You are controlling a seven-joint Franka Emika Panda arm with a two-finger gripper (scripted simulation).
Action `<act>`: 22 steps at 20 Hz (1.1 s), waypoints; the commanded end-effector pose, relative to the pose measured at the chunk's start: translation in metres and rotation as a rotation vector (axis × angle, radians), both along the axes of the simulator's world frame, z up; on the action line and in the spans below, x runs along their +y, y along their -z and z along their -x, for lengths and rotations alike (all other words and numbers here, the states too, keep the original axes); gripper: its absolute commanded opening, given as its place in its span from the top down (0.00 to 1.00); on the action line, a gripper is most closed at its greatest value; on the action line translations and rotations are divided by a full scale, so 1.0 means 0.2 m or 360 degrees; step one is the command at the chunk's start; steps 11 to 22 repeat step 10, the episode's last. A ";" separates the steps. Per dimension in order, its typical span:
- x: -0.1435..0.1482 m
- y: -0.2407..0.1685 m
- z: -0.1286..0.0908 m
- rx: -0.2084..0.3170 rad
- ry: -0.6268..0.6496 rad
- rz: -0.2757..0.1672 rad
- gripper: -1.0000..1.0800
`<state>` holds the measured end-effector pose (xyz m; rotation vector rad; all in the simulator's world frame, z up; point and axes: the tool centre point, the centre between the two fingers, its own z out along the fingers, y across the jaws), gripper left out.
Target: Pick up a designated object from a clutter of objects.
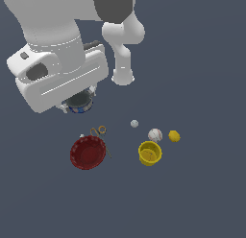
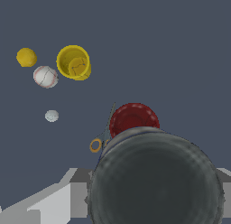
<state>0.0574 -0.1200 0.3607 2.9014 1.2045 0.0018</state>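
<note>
Exterior view, going left to right: the small squat round tin with the dark grey-green face and bluish-white band (image 1: 79,103) is seen tucked under the white hand (image 1: 78,99), apparently clamped there and possibly lifted off the dark worktop (image 1: 202,194), though lift can't be confirmed. Next the shiny red bowl (image 1: 88,152) with orange-handled scissors (image 1: 100,132) beside it, then the small white ball (image 1: 134,123), white baseball (image 1: 154,134), yellow cup (image 1: 150,153) and yellow lemon (image 1: 174,136), all left well apart from the tin, so the grab isn't crowded.
</note>
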 end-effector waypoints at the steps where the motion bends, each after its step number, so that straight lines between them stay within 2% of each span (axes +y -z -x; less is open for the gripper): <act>1: -0.01 -0.04 -0.02 0.0001 0.0000 0.0000 1.00; 22: -0.03 -0.09 -0.05 0.0001 0.0001 0.0001 1.00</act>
